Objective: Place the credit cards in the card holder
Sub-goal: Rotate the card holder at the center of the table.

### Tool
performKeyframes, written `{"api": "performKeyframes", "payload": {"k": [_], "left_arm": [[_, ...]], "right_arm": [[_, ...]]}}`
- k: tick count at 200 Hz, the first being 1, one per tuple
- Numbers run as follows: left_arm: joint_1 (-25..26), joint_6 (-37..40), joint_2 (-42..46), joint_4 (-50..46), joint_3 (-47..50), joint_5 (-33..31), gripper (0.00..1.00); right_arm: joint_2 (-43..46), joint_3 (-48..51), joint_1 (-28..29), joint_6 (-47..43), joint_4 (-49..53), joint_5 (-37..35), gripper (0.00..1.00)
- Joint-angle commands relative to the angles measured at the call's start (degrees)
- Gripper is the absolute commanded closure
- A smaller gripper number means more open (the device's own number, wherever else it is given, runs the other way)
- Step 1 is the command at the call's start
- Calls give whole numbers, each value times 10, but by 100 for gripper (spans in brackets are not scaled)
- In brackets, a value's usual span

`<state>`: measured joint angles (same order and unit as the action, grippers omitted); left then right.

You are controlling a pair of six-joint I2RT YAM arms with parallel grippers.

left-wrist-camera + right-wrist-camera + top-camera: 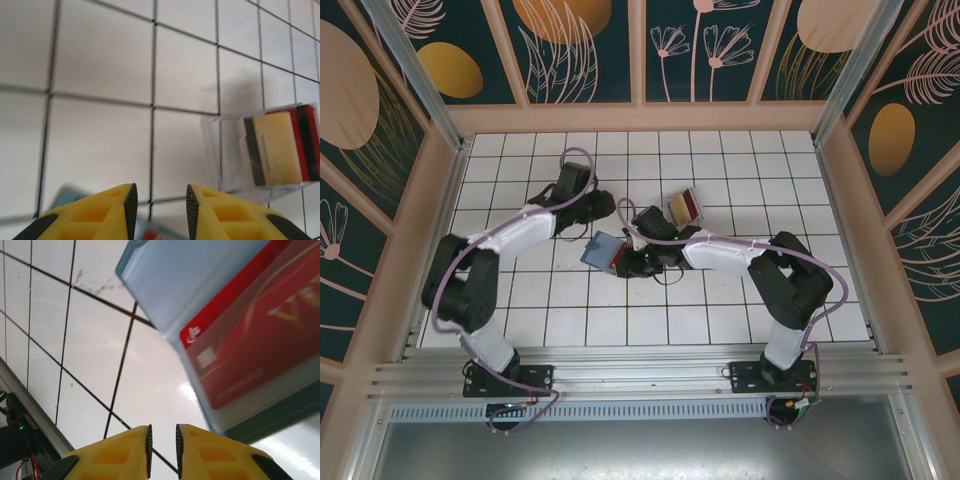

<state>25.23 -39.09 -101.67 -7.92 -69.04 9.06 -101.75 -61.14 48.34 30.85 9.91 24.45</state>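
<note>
Left gripper (159, 210) jaws apart, empty, above desk (720, 310). Holder (603, 250) mid-desk, open, red card (250, 335) already in it. Right gripper (163, 450) jaws nearly together, empty. Box (260, 150) has cards (274, 147) left, so partly done.

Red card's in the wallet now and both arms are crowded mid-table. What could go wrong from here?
1. The red card sits under a clear sleeve of the open wallet with its edge along the fold; a nudge might slide it out.
2. Both grippers, left and right, are close over the wallet, so the arms may collide.
3. The other cards stand packed in the clear box; picking one could tip it.
</note>
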Motion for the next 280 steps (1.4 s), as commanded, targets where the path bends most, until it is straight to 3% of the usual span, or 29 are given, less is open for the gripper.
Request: {"api": "performKeyframes", "payload": {"k": [1, 46, 149, 206, 240, 280], "left_arm": [[-1, 46, -81, -24, -54, 47, 68], [0, 41, -137, -1, -44, 68, 68], [0, 6, -44, 47, 97, 70, 68], [0, 4, -8, 36, 106, 54, 68], [0, 25, -14, -3, 60, 45, 67], [0, 19, -13, -8, 9, 50, 66]], "right_arm": [[-8, 10, 15, 23, -35, 19, 78], [-38, 0, 12, 31, -50, 7, 78], [-51, 23, -48, 16, -41, -32, 78], [-42, 17, -53, 4, -23, -38, 78], [-2, 12, -59, -6, 2, -44, 78], [75, 4, -110, -28, 40, -69, 77]]}}
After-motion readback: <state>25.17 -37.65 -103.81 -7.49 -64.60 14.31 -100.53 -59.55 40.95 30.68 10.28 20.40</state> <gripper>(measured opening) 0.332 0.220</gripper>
